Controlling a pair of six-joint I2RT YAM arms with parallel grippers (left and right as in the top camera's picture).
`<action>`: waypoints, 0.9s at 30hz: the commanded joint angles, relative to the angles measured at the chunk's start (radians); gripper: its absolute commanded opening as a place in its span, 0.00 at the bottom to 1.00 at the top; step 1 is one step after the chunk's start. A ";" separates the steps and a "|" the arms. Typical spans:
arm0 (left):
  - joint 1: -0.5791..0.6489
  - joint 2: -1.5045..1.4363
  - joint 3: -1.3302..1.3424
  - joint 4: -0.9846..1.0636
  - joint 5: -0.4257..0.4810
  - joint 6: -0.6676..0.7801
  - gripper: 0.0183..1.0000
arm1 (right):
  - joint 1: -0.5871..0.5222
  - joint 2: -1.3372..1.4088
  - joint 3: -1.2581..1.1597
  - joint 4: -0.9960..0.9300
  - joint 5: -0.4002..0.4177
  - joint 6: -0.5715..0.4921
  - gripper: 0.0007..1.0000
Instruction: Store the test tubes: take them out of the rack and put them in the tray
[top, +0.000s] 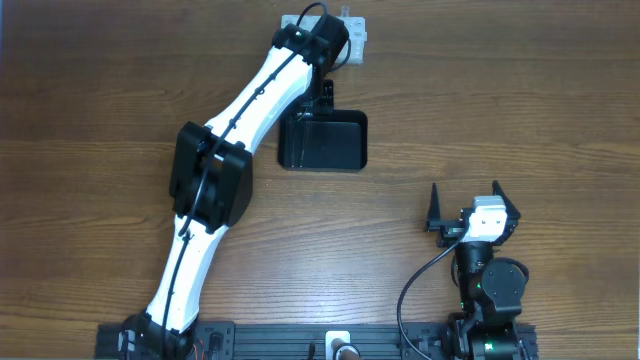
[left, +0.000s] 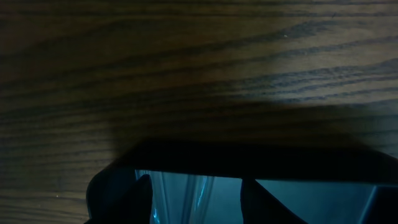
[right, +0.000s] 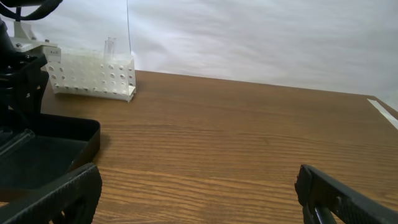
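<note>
the left arm reaches up the top view, and its tool (top: 325, 98) hangs over the far left corner of the tray (top: 352, 150), just in front of the rack (top: 356, 40). the left wrist view adds what the overhead one hides: clear glass tubes lie in the tray, within its dark rim, one of them between the left tool's open fingers. its long axis runs the same way the tool points, and its ends are out of sight. the left tool is not clamped on it. the tray is black, smooth plastic, a shallow rectangle with rounded corners, its longer side running across the tabletop (top: 520, 100), which is dark wood with a lengthwise grain. the right wrist view shows the rack (right: 93, 78) from the side as a white block pierced with rows of round holes, its long axis parallel to the far edge of the tabletop. another tube (right: 111, 45) stands upright in it, mouth up, near the end farther from the left arm. the tray (right: 43, 149) lies just in front of that rack. the right tool (top: 466, 195) rests near its own base, well apart from the tray, its black fingers spread wide with nothing between them (right: 199, 180).
</note>
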 joint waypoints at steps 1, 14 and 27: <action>0.013 -0.158 -0.001 -0.002 -0.041 0.011 0.46 | -0.007 -0.006 -0.006 -0.003 0.012 0.009 0.99; 0.139 -0.737 -0.150 0.471 -0.237 0.436 0.90 | -0.007 -0.006 -0.006 -0.003 0.012 0.009 0.99; 0.414 -1.460 -1.199 1.252 0.135 0.584 1.00 | -0.007 -0.006 -0.006 -0.003 0.012 0.009 0.99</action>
